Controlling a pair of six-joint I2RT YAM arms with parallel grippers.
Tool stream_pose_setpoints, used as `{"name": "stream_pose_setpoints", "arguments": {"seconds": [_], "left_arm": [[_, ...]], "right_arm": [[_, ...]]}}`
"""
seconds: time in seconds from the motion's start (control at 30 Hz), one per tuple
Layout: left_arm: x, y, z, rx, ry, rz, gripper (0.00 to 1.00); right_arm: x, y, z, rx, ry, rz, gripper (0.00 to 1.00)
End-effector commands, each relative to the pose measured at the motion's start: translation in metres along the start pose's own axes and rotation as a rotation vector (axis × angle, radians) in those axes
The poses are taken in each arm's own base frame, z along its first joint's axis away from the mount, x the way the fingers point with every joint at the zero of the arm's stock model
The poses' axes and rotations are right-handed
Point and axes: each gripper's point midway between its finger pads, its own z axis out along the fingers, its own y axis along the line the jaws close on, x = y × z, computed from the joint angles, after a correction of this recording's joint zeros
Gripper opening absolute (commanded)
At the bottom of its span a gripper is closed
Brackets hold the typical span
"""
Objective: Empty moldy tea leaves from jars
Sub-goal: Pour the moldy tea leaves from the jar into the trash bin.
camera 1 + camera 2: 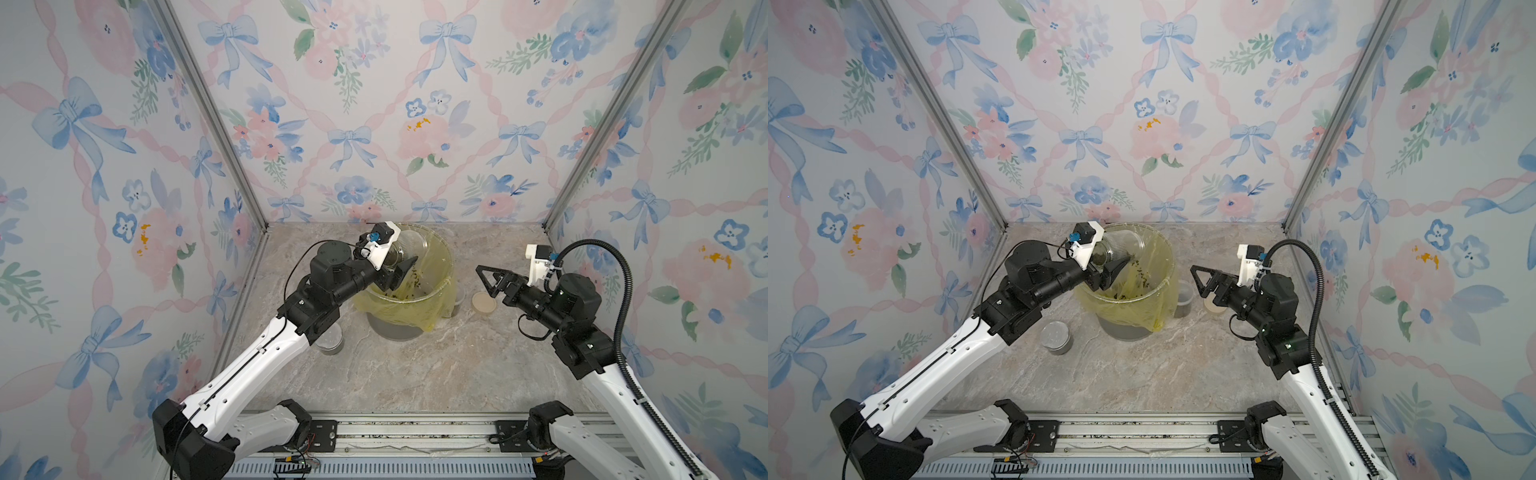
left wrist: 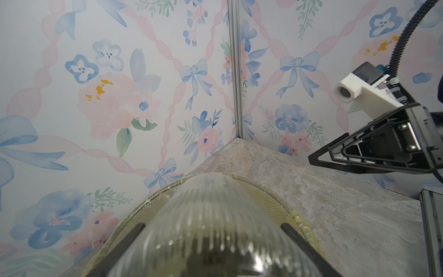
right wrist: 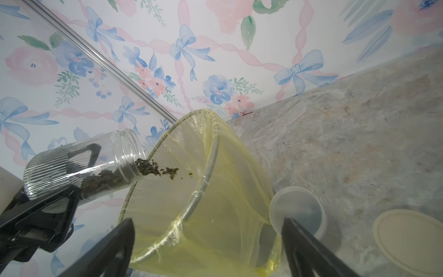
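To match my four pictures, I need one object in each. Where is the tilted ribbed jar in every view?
A top view: ribbed jar at centre, tilted over the yellow-lined bin.
A top view: ribbed jar just left of centre, same tilt.
Left wrist: ribbed jar fills bottom centre.
Right wrist: ribbed jar lower left, tea leaves spilling.
Shared landmark: the yellow-lined bin.

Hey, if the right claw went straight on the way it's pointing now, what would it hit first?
Probably the yellow-lined bin: from the wrist camera, its near rim sits between the open fingers of the right claw. The small clear jar beside it lines up with one finger and might get clipped, but depth is unclear.
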Motion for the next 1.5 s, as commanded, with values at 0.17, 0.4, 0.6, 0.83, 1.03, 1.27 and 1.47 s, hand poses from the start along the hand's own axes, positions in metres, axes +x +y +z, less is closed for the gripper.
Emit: {"name": "stream_pose_setpoints", "arguments": {"seconds": [0.17,0.4,0.6,0.83,1.03,1.27,1.47], "left_arm": [[-0.003,0.007,-0.015,-0.049,0.085,-0.049,0.07],[-0.001,0.009,-0.019,-0.059,0.158,-0.078,0.07],[0.008,0.013,-0.013,-0.070,0.281,-0.111,0.08],[0.019,0.016,-0.001,-0.082,0.433,-0.167,0.10],[0.016,0.005,0.015,-0.014,0.453,-0.233,0.10],[0.024,0.019,0.023,-0.189,0.549,0.025,0.08],[0.028,0.016,0.025,-0.222,0.581,0.103,0.08]], "right_arm": [[0.024,-0.022,0.003,0.031,0.045,-0.014,0.96],[0.034,-0.032,0.008,0.051,0.071,-0.008,0.97],[0.041,-0.035,0.010,0.045,0.088,-0.005,0.97],[0.046,-0.034,0.009,0.032,0.088,-0.009,0.97],[0.047,-0.032,0.008,0.022,0.082,-0.011,0.97],[0.047,-0.034,0.008,0.034,0.079,-0.015,0.96],[0.048,-0.035,0.011,0.037,0.083,-0.014,0.97]]}}
